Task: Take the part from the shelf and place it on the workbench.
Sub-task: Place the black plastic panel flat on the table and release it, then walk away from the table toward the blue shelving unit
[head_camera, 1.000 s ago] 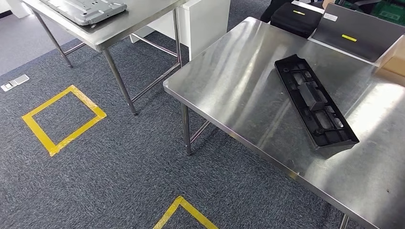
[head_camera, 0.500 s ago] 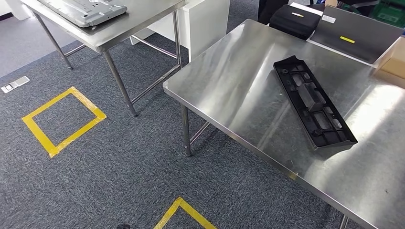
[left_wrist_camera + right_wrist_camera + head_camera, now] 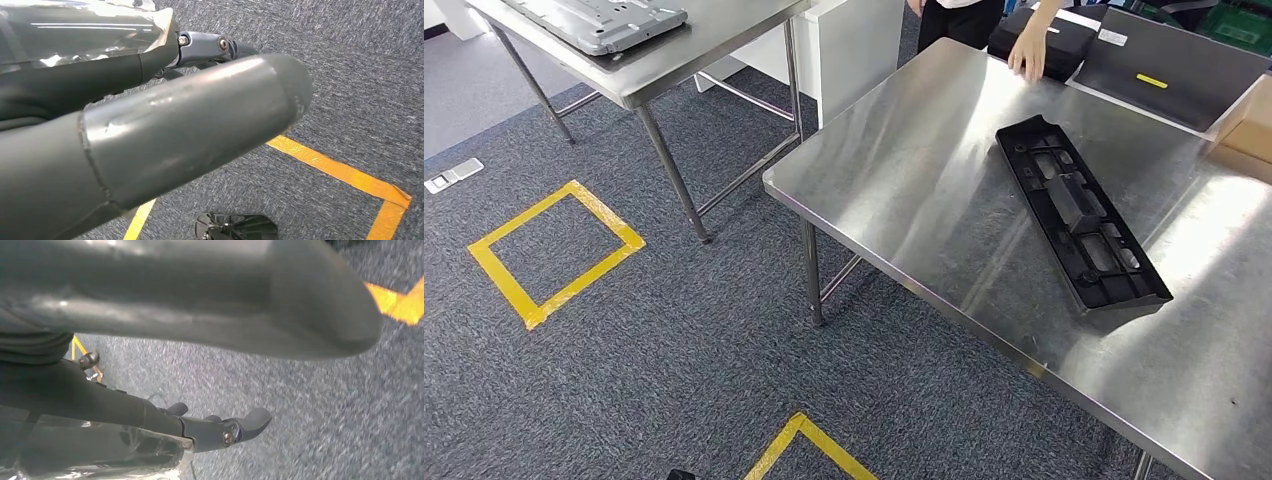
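On the shiny steel workbench (image 3: 924, 190) at the right of the frame, the long black plastic part (image 3: 1079, 215) is lying flat, slanting from upper left down to lower right. Both robot hands, left hand (image 3: 150, 140) and right hand (image 3: 190, 305), are hanging over bumpy grey carpet (image 3: 674, 340), holding nothing, fingers apart. Up top, a person's hand (image 3: 1029, 60) is reaching over the workbench's far edge in front of a black case (image 3: 1046, 40), partly cut off.

The robot's left hand (image 3: 150, 145) is hanging low over the floor, its thick grey thumb stretching across the middle of the left wrist picture and its darker fingers (image 3: 220, 47) lying straight along the upper edge, holding nothing. The right hand (image 3: 200, 340) is hanging likewise, the grey thumb spanning the top of its frame, the dark fingers (image 3: 240, 425) extending apart below, gripping nothing.
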